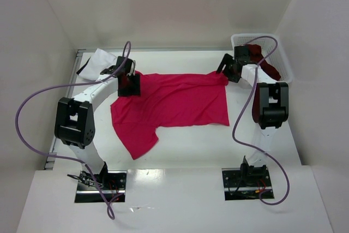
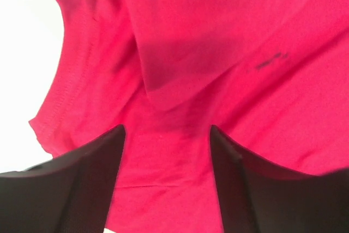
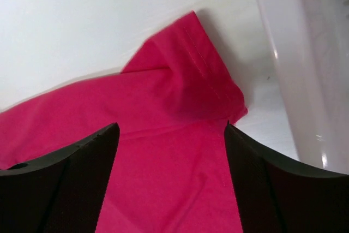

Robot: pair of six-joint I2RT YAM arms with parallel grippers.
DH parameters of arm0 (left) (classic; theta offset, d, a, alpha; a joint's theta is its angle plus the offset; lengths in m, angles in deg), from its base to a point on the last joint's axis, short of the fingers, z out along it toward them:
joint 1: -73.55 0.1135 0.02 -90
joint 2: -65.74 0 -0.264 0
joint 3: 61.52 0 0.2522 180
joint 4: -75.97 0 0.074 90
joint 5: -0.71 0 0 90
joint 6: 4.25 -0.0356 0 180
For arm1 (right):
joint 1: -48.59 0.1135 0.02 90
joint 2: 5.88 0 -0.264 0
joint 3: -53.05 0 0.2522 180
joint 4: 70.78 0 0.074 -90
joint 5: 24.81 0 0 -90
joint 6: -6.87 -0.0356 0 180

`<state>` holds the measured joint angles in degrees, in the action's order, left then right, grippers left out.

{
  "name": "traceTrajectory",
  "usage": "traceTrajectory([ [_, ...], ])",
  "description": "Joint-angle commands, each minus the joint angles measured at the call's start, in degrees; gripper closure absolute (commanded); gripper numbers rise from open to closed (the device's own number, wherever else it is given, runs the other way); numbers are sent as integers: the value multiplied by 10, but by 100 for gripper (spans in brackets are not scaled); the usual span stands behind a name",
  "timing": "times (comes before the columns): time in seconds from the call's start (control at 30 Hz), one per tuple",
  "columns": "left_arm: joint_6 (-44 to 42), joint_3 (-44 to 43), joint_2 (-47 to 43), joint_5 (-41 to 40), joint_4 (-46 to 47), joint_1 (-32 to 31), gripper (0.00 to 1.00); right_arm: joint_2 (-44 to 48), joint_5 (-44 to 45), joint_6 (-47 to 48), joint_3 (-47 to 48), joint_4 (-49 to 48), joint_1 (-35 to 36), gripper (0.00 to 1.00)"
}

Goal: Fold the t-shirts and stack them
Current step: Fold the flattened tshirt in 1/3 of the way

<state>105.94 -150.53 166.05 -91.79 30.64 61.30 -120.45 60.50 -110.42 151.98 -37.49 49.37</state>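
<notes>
The crimson-red t-shirt [image 1: 174,105] lies spread on the white table, one sleeve hanging toward the near left. My left gripper [image 1: 128,84] is open over its far left corner; red cloth [image 2: 180,80] fills the gap between the fingers [image 2: 87,178]. My right gripper [image 1: 226,72] is open over the shirt's far right corner, where a small fold [image 3: 191,80] sticks up ahead of the fingers [image 3: 267,184]. The white t-shirt with dark trim [image 1: 97,61] lies at the far left. The dark maroon t-shirt [image 1: 265,61] is in the basket.
The white lattice basket [image 1: 283,61] stands at the far right, its wall [image 3: 305,69] close to my right gripper. White walls enclose the table on three sides. Purple cables loop from both arms.
</notes>
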Motion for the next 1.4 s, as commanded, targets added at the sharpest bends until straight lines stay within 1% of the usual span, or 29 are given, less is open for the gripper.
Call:
traceTrajectory([
  [0.0, 13, -45, -8, -37, 15, -1, 27, 54, -20, 6, 3, -43, -6, 16],
  [0.03, 13, -64, 0, -37, 15, 6, 25, 54, -28, 6, 12, -43, -6, 12],
  [0.1, 19, -82, 13, -37, 33, 14, 24, 54, -51, 11, 24, -43, -6, 9],
  [0.23, 30, -126, 71, -24, 57, 28, 24, 54, -66, 11, 37, -43, 0, 8],
  [0.3, 37, -162, 95, -19, 63, 34, 26, 54, -72, 11, 37, -50, 0, 8],
  [0.37, 42, -182, 128, -19, 71, 34, 26, 49, -80, 11, 30, -57, 0, 8],
  [0.47, 56, -213, 168, -19, 85, 39, 31, 43, -93, 17, 25, -57, 0, 8],
  [0.53, 56, -227, 194, -19, 85, 45, 33, 38, -93, 17, 30, -57, 5, 8],
  [0.67, 66, -240, 220, -13, 105, 51, 36, 33, -98, 22, 35, -57, 5, 8],
  [0.8, 71, -266, 242, -13, 105, 57, 41, 21, -98, 22, 46, -57, 5, 8],
  [0.83, 71, -266, 248, -13, 105, 57, 44, 21, -98, 22, 46, -57, 5, 8],
  [0.9, 77, -272, 248, -13, 115, 64, 58, 21, -98, 28, 46, -57, 5, 8],
  [0.97, 84, -272, 253, -13, 115, 70, 75, 21, -98, 28, 40, -57, 5, 8],
  [1.0, 90, -272, 253, -13, 121, 70, 90, 21, -98, 28, 40, -57, 5, 8],
  [1.07, 90, -272, 253, -19, 121, 75, 99, 21, -93, 28, 33, -57, 5, 8],
  [1.37, 79, -261, 239, -24, 126, 87, 100, 21, -88, 28, 16, -57, 16, 9],
])
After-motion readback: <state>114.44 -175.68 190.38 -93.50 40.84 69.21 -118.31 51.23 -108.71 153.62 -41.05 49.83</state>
